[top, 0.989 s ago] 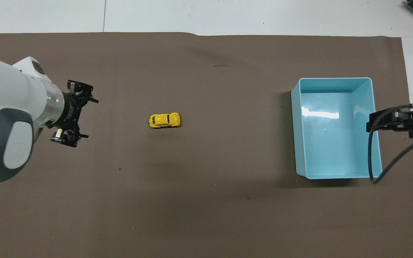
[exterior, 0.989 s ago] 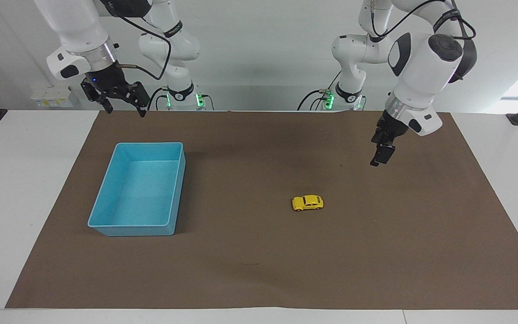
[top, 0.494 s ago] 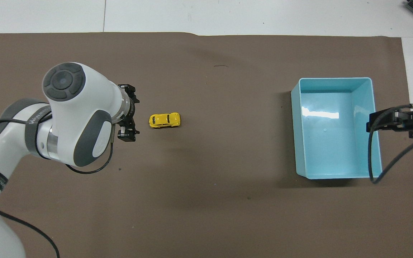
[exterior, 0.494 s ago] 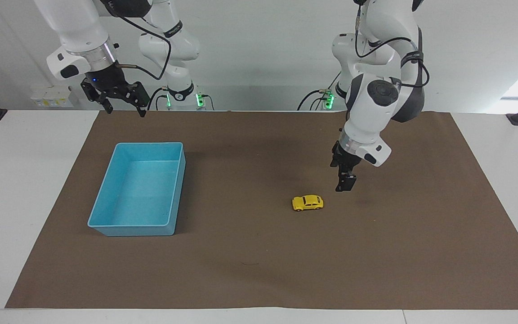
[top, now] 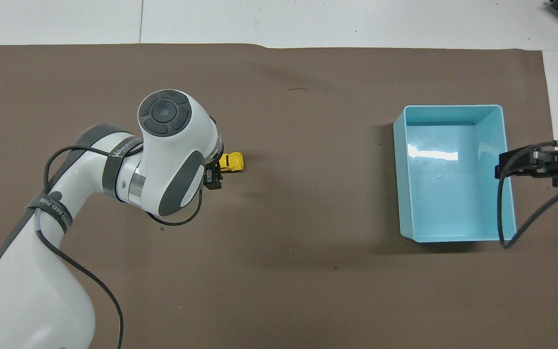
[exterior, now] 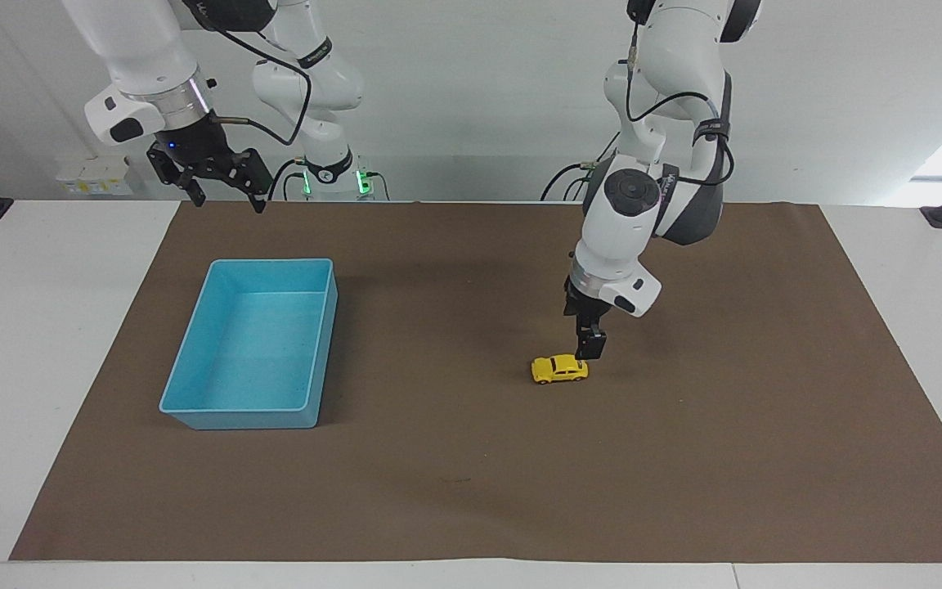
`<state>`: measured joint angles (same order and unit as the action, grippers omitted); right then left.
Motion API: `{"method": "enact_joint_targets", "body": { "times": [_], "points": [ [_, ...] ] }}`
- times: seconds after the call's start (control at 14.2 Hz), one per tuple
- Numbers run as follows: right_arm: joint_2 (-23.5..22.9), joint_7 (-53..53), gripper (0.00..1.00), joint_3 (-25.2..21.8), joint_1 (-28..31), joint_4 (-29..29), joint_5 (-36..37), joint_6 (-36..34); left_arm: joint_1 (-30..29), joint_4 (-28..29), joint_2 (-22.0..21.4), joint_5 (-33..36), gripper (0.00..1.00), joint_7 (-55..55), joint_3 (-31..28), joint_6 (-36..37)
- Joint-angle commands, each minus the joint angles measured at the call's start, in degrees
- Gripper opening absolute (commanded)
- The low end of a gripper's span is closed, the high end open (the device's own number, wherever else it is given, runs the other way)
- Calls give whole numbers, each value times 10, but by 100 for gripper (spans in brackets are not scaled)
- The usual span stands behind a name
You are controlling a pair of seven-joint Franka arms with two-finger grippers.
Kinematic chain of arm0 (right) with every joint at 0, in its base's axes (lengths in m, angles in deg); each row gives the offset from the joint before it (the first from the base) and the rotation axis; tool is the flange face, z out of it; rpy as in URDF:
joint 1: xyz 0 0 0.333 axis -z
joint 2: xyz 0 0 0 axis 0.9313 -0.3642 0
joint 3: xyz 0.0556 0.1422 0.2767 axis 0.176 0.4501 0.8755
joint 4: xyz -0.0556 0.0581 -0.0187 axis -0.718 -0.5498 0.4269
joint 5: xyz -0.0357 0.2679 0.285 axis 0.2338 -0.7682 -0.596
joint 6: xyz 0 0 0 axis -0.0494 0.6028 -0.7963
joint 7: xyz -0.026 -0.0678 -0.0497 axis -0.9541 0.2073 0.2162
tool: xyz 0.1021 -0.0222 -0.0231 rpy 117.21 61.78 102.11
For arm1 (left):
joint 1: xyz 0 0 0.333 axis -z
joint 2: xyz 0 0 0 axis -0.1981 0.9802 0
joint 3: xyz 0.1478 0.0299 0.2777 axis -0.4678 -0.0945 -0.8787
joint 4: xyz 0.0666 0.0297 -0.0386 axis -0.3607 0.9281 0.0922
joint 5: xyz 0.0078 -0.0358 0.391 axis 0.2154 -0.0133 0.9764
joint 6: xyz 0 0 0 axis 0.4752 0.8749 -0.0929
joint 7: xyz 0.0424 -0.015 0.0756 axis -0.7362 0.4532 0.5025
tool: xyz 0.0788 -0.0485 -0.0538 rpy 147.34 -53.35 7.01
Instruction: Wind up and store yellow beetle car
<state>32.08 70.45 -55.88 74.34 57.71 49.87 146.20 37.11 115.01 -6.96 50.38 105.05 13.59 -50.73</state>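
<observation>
The yellow beetle car (exterior: 559, 369) stands on its wheels on the brown mat, side-on in the facing view. My left gripper (exterior: 590, 350) hangs point-down just over the car's end toward the left arm's end of the table. It is open and holds nothing. Whether a fingertip touches the car I cannot tell. In the overhead view the left arm's wrist hides half of the car (top: 233, 161), and the left gripper (top: 214, 172) barely shows under it. My right gripper (exterior: 209, 176) waits open, high above the mat's edge near the blue tray (exterior: 238, 419).
The blue tray (top: 453, 194) is empty and lies toward the right arm's end of the table. The right gripper (top: 526, 162) and its cable overhang the tray's outer rim. The brown mat (exterior: 455, 491) covers most of the white table.
The left arm has swung in from the mat's end and come down, its gripper now over the car. The car, the tray and the right arm have not moved.
</observation>
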Motion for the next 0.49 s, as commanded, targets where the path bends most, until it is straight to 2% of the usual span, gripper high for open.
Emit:
{"method": "enact_joint_targets", "body": {
  "times": [0.0, 0.42],
  "points": [
    [3, 12, 100, 1, 6, 2, -6, 7, 16, -33, 54, 33, 100, 49, -10, -3],
    [3, 12, 100, 1, 6, 2, -6, 7, 15, -32, 64, 29, 100, 51, -9, -22]
  ]
}}
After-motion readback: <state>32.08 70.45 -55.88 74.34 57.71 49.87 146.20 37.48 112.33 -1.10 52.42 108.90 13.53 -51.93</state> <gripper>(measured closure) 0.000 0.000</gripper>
